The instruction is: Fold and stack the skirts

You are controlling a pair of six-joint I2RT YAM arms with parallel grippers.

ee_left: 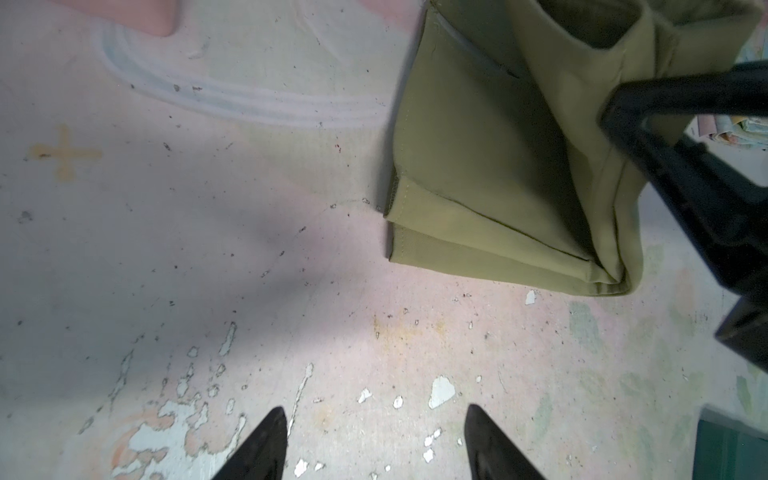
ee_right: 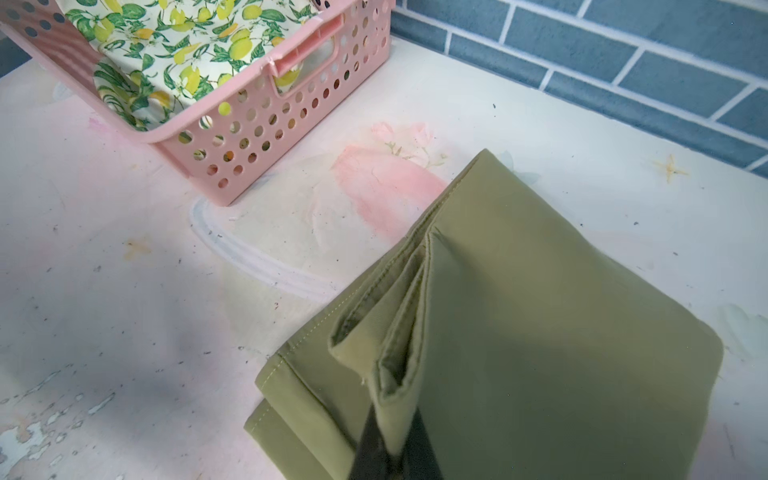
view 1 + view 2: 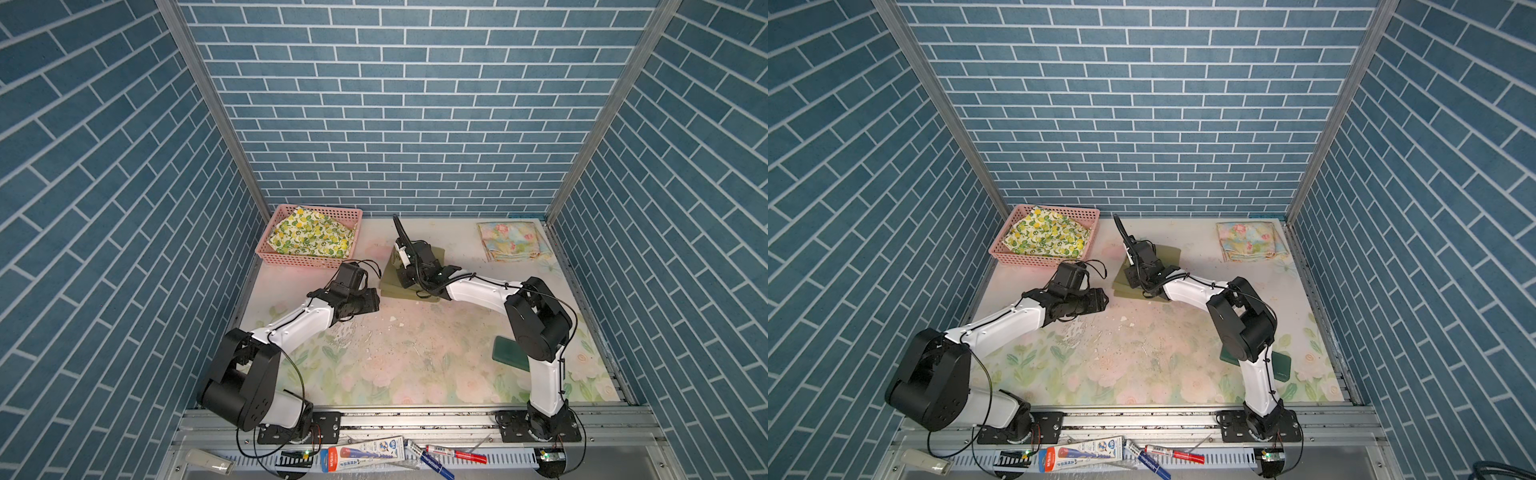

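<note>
The olive green skirt [image 3: 390,286] [image 3: 1121,287] lies folded at the table's back middle. My right gripper [image 2: 392,432] [image 3: 405,274] is shut on one lifted edge of the olive green skirt [image 2: 561,332], and the layers fan out below. My left gripper [image 1: 374,415] [image 3: 372,301] stands open over bare table, just left of that skirt [image 1: 478,166], with nothing between its fingers. The lemon-print skirt [image 3: 311,237] [image 3: 1046,237] [image 2: 166,54] lies in the pink basket [image 3: 303,261]. The pastel floral skirt [image 3: 513,241] [image 3: 1250,241] rests folded at the back right.
A dark green block [image 3: 509,353] [image 3: 1282,365] [image 1: 731,449] lies at the right, partly behind the right arm. The pink basket [image 3: 1034,259] [image 2: 291,137] stands at the back left. Tubes and pens [image 3: 365,453] lie on the front rail. Brick-pattern walls close in three sides.
</note>
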